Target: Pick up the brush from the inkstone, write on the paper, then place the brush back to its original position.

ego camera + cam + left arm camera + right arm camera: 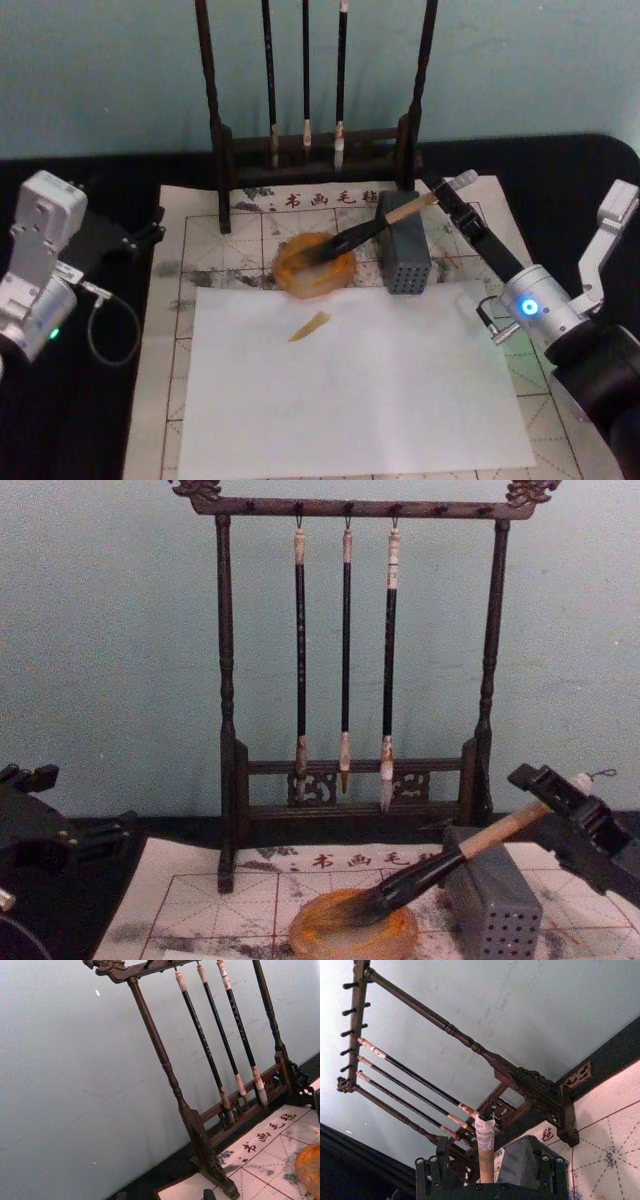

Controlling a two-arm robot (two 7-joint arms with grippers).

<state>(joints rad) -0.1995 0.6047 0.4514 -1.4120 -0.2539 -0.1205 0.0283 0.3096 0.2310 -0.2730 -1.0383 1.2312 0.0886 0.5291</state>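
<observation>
So the right gripper is open around the top end of the brush, whose bristles sit in the inkstone on the paper, shaft leaning across the grey block, left gripper parked off to the side.

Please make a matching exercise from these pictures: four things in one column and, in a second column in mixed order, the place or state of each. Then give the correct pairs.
1. brush
2. three thin brushes
3. grey block
4. left gripper

A. hanging from the rack
B. standing beside the inkstone
C. parked at the paper's left edge
D. bristles in the inkstone, shaft between the right gripper's fingers

Pairs: 1-D, 2-A, 3-B, 4-C
</observation>
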